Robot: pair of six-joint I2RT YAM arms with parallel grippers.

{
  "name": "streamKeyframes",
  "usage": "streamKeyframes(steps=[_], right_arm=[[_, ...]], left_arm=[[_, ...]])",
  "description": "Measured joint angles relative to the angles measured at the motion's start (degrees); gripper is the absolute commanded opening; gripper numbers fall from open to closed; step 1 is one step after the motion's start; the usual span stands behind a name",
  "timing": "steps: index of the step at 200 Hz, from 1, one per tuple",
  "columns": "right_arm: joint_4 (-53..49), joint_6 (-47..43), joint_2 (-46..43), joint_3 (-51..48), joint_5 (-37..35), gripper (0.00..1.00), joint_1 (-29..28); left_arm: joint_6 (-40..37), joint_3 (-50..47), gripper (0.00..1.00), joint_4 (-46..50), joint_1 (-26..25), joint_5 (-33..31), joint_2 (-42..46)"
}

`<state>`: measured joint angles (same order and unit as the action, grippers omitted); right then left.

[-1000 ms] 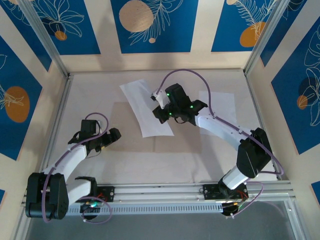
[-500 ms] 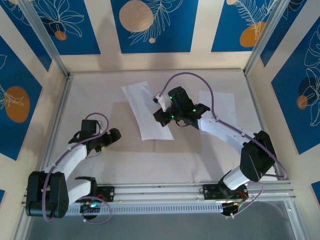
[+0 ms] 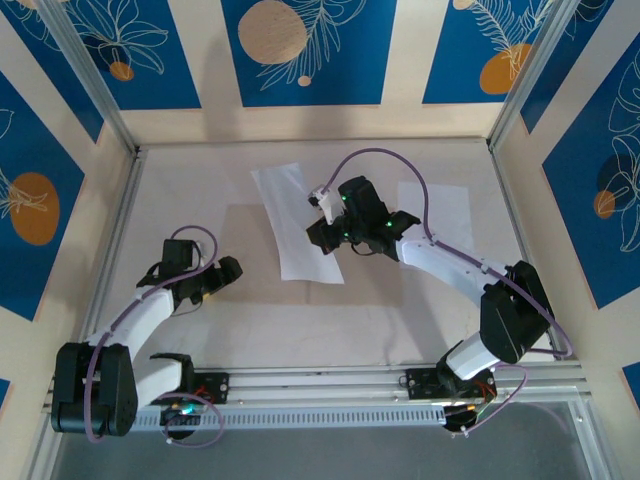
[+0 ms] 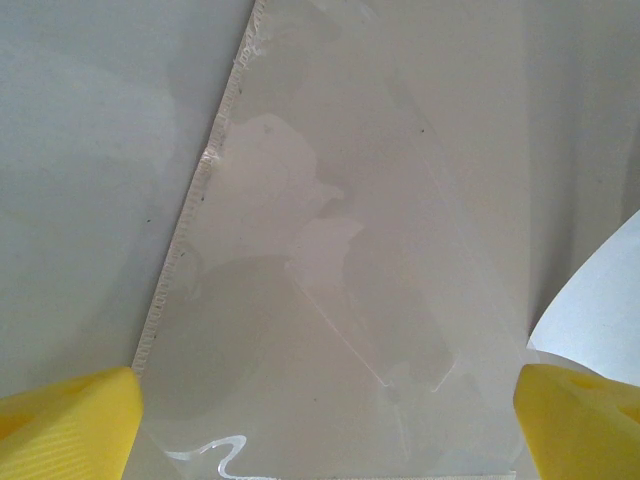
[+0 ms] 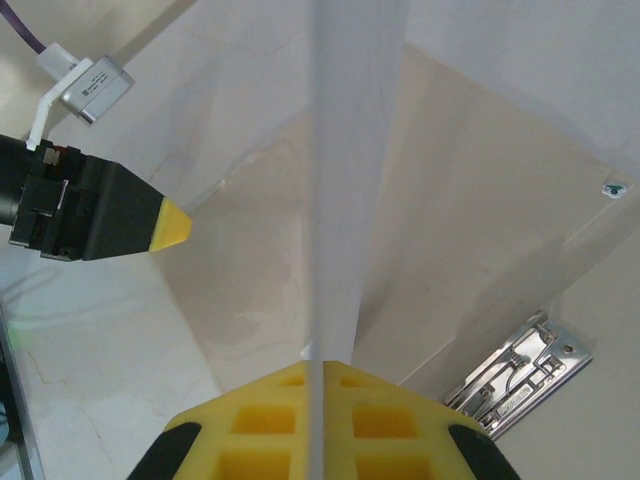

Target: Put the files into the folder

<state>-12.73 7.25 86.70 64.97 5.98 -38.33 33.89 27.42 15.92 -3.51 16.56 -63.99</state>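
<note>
Turned slightly since a second ago, the sheet hangs pinched in the right gripper over the folder; I'd square it before lowering. Second sheet lies well right on the pale table, blue-patterned walls around. Left wrist: left gripper spread wide above the folder. Right wrist: fingers clamp the paper's edge, metal clip nearby

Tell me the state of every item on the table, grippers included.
Left gripper, open, holding nothing.
Right gripper, shut on first sheet.
First sheet, pinched at one edge, raised over the folder.
Second sheet, lying flat, untouched.
Folder, open flat, clip exposed.
</note>
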Motion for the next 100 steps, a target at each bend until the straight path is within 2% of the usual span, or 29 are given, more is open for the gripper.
streamKeyframes(steps=[100], right_arm=[[3.91, 1.44, 2.91, -1.25, 2.03, 0.00, 1.62]], left_arm=[[-1.07, 0.00, 0.96, -0.02, 0.02, 0.57, -1.14]])
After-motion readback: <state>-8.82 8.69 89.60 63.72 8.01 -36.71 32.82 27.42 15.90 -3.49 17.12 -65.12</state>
